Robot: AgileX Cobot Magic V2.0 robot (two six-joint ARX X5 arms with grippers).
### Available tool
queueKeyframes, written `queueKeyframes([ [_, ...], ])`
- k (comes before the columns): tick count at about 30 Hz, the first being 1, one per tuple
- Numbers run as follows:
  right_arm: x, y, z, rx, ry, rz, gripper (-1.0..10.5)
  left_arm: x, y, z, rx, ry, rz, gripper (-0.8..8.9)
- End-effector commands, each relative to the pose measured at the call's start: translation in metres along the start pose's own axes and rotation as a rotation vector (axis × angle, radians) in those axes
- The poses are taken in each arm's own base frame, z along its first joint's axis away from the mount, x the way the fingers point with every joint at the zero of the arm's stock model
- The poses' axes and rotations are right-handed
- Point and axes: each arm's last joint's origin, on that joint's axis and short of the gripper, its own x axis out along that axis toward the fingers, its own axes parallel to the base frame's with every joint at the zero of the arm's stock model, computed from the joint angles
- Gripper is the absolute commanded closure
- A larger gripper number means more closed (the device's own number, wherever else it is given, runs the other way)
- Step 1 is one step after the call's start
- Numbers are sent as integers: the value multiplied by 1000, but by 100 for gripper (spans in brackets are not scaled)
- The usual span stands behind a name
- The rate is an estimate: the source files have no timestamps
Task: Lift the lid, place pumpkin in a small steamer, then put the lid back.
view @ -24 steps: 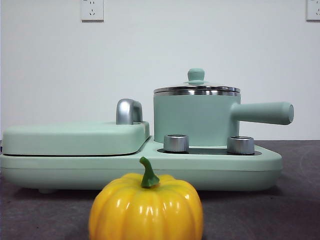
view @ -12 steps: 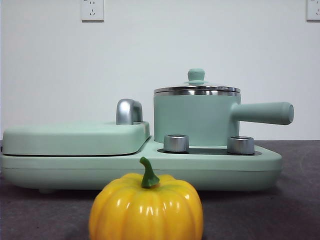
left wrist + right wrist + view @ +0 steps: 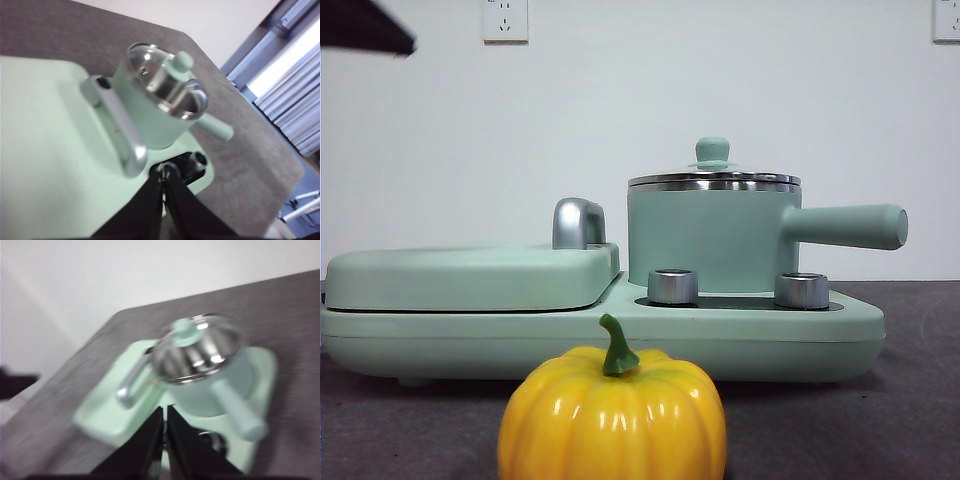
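Note:
The yellow-orange pumpkin (image 3: 612, 415) with its green stem stands at the table's near edge, in front of the cooker; neither wrist view shows it. Behind it the small steamer (image 3: 705, 240) sits on the cooker's right side, handle pointing right, with the lid (image 3: 713, 178) resting on its rim. My left gripper (image 3: 164, 175) hangs shut and empty in the air, short of the steamer (image 3: 150, 120) and its lid (image 3: 150, 70). In a blurred picture, my right gripper (image 3: 164, 412) is also shut and empty, high above the cooker, facing the lid (image 3: 200, 352).
The mint-green cooker base (image 3: 770, 330) carries a flat rectangular cover (image 3: 470, 275) with a chrome handle (image 3: 578, 222) at its right end, and two steel dials (image 3: 672, 286) in front of the steamer. A black arm tip (image 3: 365, 28) shows at the top left corner.
A black arm tip has come into the front view's top left corner. The pumpkin, steamer and lid have not moved.

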Motion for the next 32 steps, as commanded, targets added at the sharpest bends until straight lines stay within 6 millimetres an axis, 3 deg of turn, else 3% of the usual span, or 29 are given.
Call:
queueKeyframes([
  [1, 4, 3, 10, -30, 50, 61, 938, 6, -10, 21, 25, 14, -34, 807],
  [7, 12, 3, 23, -65, 107, 115, 869, 19, -25, 45, 56, 32, -93, 807],
  [15, 15, 1, 23, -81, 121, 112, 767, 21, -27, 44, 95, 51, -102, 788],
  [22, 15, 1, 24, -82, 116, 96, 519, 23, -26, 44, 92, 54, -98, 371],
  [32, 14, 0, 21, -65, 134, 90, 495, 32, -22, 49, 64, 29, -89, 257],
])
